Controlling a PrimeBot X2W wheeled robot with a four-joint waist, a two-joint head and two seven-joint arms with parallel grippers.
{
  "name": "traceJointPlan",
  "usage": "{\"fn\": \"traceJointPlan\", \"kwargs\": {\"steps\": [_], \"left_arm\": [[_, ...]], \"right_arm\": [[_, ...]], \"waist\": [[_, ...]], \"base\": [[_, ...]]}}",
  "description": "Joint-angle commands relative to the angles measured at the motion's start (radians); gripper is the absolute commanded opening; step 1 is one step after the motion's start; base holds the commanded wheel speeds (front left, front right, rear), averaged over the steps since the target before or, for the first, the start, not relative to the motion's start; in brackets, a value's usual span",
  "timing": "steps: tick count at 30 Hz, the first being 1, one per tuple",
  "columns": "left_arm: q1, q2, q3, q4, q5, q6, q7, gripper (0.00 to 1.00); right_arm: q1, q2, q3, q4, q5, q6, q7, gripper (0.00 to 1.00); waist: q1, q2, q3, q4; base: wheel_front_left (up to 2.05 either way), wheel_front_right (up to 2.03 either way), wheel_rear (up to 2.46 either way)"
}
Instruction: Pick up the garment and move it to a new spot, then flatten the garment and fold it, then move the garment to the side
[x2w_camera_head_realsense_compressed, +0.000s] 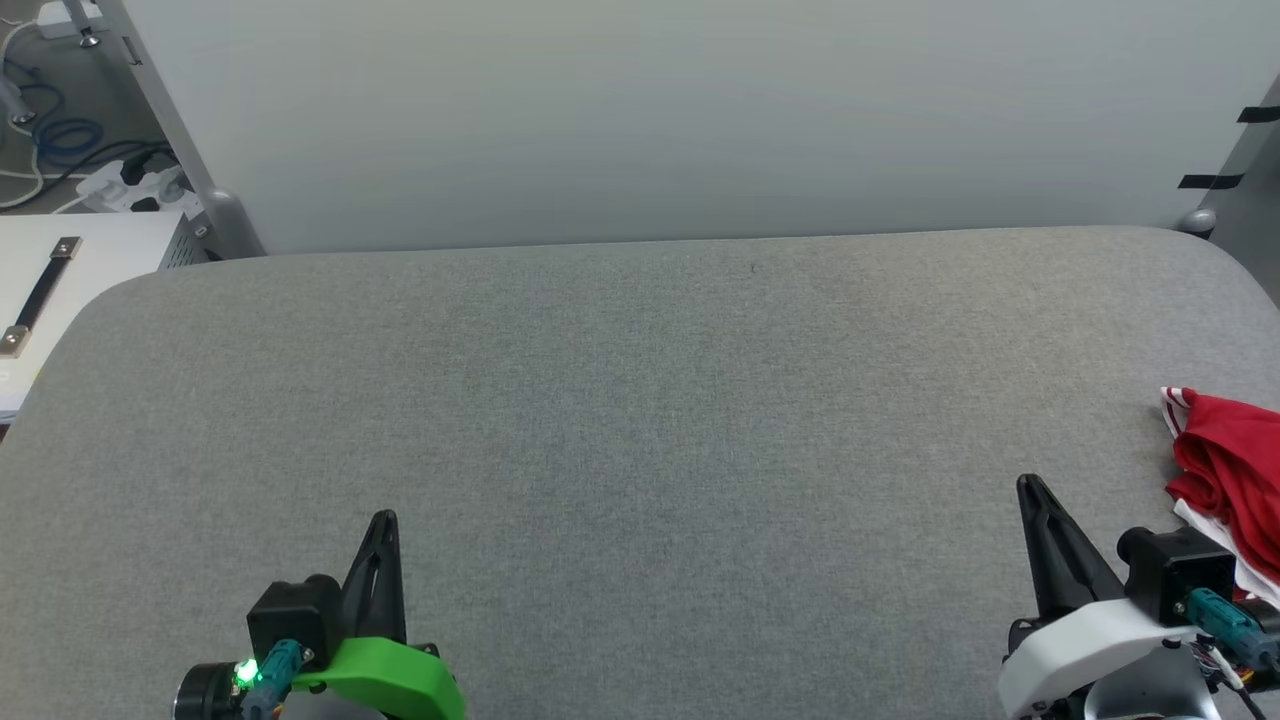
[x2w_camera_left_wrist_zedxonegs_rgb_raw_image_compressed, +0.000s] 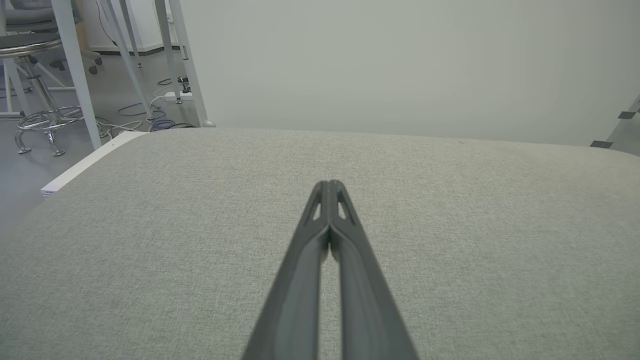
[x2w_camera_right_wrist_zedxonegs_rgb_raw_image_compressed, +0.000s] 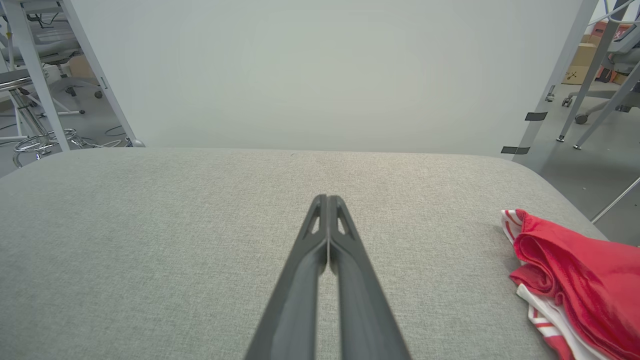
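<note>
One crumpled garment (x2w_camera_head_realsense_compressed: 1225, 470), two pairs of fingers, one grey counter (x2w_camera_head_realsense_compressed: 640, 400).
Red cloth, striped white trim, bunched at the woven counter's 4 o'clock edge; left fingers (x2w_camera_left_wrist_zedxonegs_rgb_raw_image_compressed: 300, 280) and right fingers (x2w_camera_right_wrist_zedxonegs_rgb_raw_image_compressed: 300, 295), tapered and dark, clenched empty.

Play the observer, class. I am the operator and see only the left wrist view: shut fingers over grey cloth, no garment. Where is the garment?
Observer: In the head view the garment lies bunched up at the right edge of the table.
Operator: Which hand is nearer to it?
Observer: The right hand. The garment sits just to its right, apart from the fingertips.
Operator: Is that hand open?
Observer: No. The right wrist view shows its fingers shut together, with nothing between them.
</note>
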Motion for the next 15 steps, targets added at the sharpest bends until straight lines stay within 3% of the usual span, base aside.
{"fn": "traceJointPlan", "kwargs": {"steps": [1,15], "left_arm": [[-0.024,-0.009,0.011,-0.003,0.015,-0.007,0.006,0.0],[-0.033,-0.031,0.04,-0.013,0.061,-0.029,0.033,0.0]], "right_arm": [[-0.02,0.001,0.002,0.007,-0.011,0.0,-0.007,0.0],[-0.033,0.001,0.003,0.027,-0.023,-0.001,-0.012,0.0]], "waist": [[0.0,0.0,0.0,0.0],[0.0,0.0,0.005,0.004]], "base": [[0.0,0.0,0.0],[0.0,0.0,0.0]]}}
